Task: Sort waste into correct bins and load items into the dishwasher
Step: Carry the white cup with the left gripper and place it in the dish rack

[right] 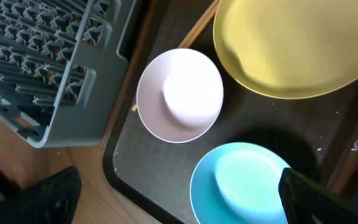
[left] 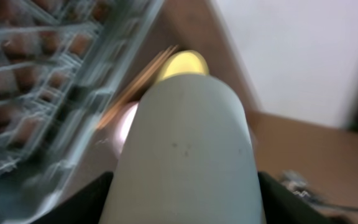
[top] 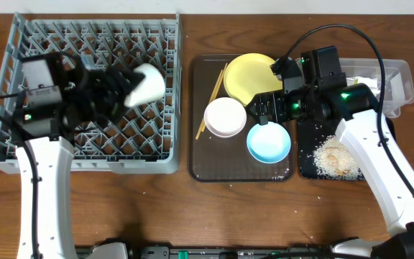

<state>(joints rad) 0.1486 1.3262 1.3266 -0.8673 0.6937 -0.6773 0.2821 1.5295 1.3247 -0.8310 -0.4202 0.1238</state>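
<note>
My left gripper (top: 121, 90) is shut on the small white cup (top: 148, 83) and holds it on its side above the grey dish rack (top: 20, 155). The cup (left: 188, 155) fills the blurred left wrist view between the fingers (left: 185, 211). My right gripper (top: 263, 109) is open and empty over the brown tray. In the right wrist view its right finger overlaps the light-blue bowl (right: 247, 183), beside the white bowl (right: 179, 93) and yellow plate (right: 297, 43). Chopsticks (top: 211, 101) lie at the tray's left. Rice scraps (top: 336, 158) lie in the black tray (top: 306, 147). The snack wrapper is out of view.
The dark-brown serving tray (top: 228, 173) sits between the rack and the black tray. A clear tub (top: 402, 79) at the back right holds something white. A few rice grains lie on the serving tray by the black tray. The rack's corner (right: 55, 93) is close to the serving tray.
</note>
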